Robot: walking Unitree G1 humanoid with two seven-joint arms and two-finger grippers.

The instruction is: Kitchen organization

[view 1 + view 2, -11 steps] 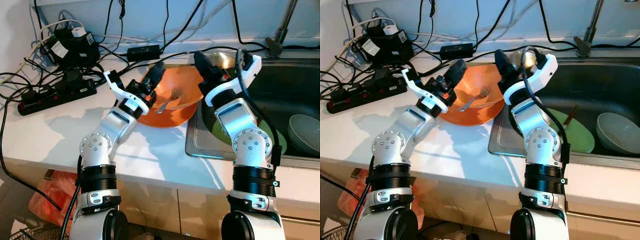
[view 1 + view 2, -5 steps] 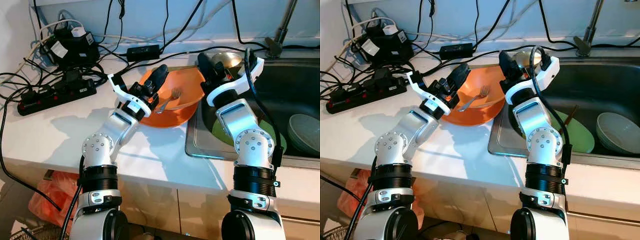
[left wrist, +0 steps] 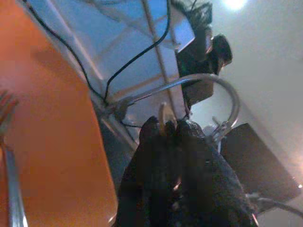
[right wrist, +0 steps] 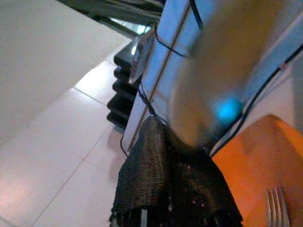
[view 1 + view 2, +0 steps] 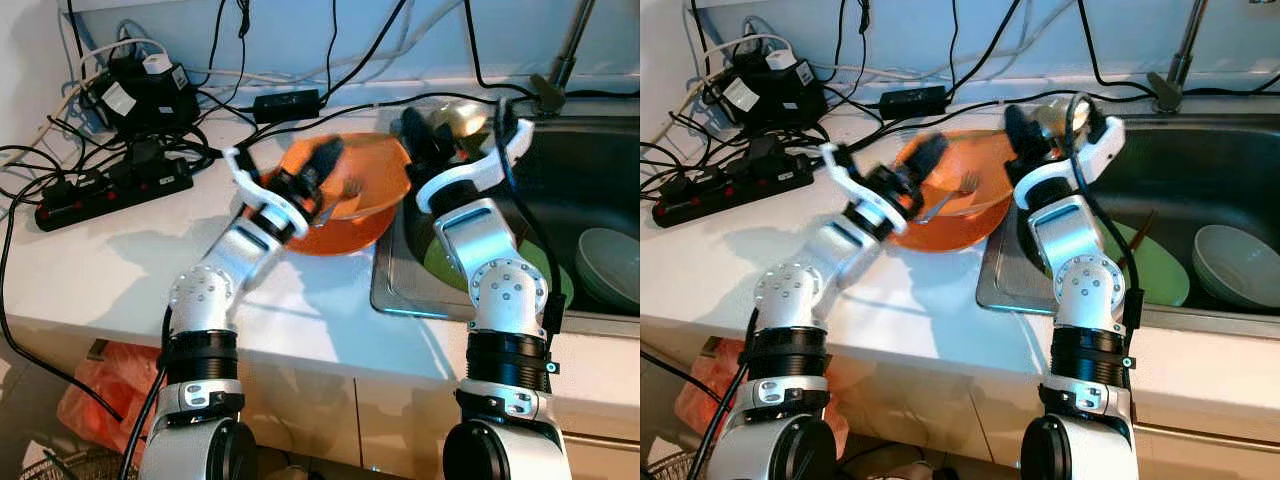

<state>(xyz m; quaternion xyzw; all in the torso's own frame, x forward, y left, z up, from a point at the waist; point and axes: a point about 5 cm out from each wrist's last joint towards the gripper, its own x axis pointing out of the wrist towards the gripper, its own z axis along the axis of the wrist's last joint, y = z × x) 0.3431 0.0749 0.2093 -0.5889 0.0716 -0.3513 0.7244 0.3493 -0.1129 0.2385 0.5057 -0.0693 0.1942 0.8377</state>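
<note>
An orange bowl [image 5: 365, 200] with a metal fork [image 5: 347, 188] in it sits on the white counter, against the sink's left edge. My left gripper [image 5: 325, 160] reaches over the bowl's left rim and is blurred with motion. In the left wrist view its fingers [image 3: 156, 142] are pressed together, with the bowl's inside [image 3: 47, 132] and the fork [image 3: 9, 161] beside them. My right gripper [image 5: 412, 125] stands at the bowl's far right rim. Its fingers [image 4: 147, 161] look shut on a round object, with the bowl [image 4: 251, 170] just past them.
A power strip [image 5: 110, 185], adapters [image 5: 140, 90] and tangled black cables fill the counter's back left. A brass-coloured round object [image 5: 462, 118] is held in the right gripper. The steel sink [image 5: 590, 170] holds a green plate [image 5: 1160, 270] and a grey bowl [image 5: 610, 265]. The faucet [image 5: 560, 70] stands behind.
My left gripper has slid to the right, further over the bowl's left rim, and is now blurred. My right gripper has shifted a little to the right, toward the sink's corner.
</note>
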